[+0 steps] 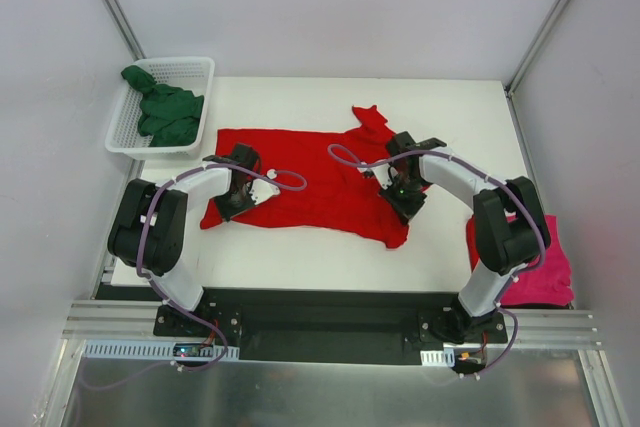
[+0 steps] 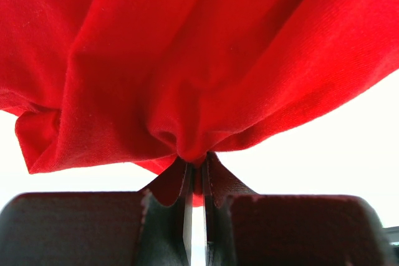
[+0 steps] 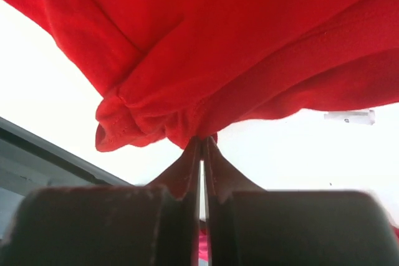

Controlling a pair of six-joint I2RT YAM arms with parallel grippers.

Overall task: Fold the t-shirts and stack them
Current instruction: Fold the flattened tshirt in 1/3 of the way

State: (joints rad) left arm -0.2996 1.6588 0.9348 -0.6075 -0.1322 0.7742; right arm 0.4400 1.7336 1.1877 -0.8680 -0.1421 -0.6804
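The left gripper (image 2: 194, 182) is clamped on the red tee (image 1: 310, 172) near its 9 o'clock edge; the right gripper (image 3: 201, 172) pinches it toward 4 o'clock, seemingly a hem.

surf: tbl (image 1: 300, 247) | red tee (image 1: 320, 172) spread mid | mesh basket (image 1: 125, 122) far-L corner | pink tee (image 1: 545, 272) near-R edge

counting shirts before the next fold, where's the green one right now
In the top view the green shirt is bunched in the white basket at the far left corner of the table, just beyond the left end of the red shirt.
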